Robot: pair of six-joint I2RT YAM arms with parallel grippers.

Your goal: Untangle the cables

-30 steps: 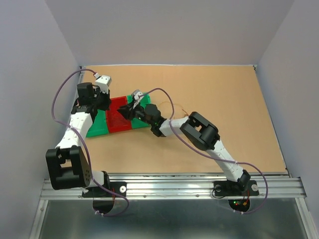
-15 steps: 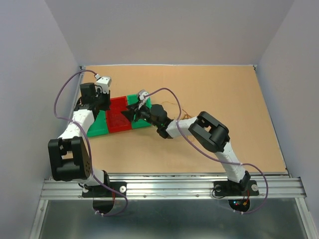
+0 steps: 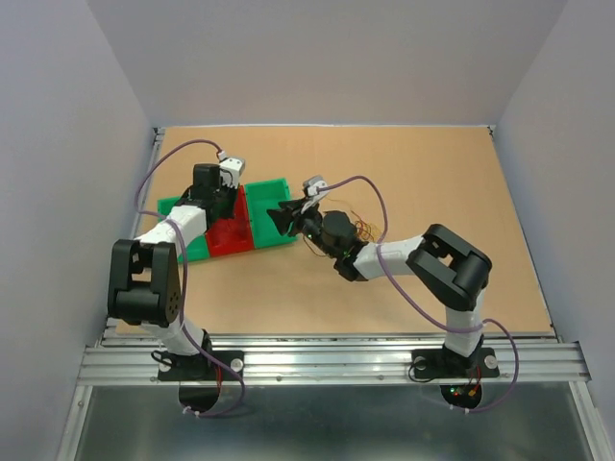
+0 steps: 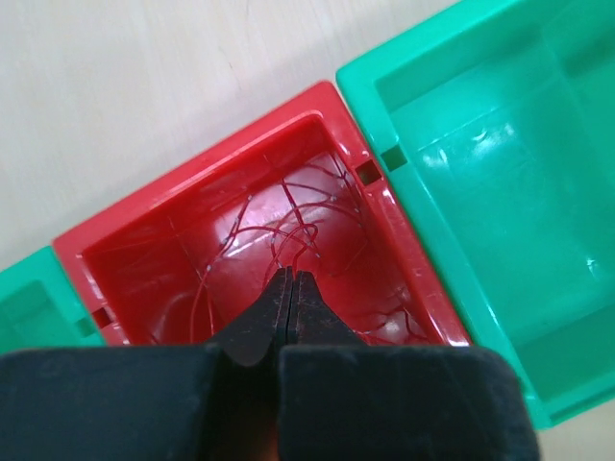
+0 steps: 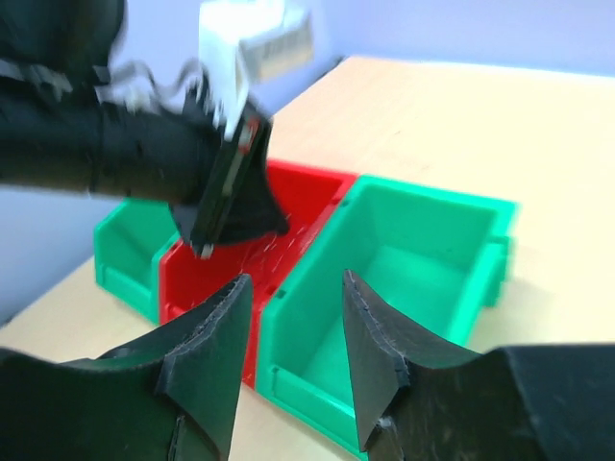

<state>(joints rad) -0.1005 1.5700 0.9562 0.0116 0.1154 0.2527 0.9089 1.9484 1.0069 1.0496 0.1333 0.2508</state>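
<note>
Left gripper, jaws shut, tips amid hair-thin cables in the red bin; whether one is pinched is unclear. Right gripper half open, empty. Risk: lifting a snagged strand tightens the tangle.

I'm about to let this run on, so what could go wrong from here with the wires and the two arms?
The left pincer is shut among the wires in the red bin; lifting might pull the tangle tighter. The right pincer, open, sits close to it, so the two might collide.
</note>
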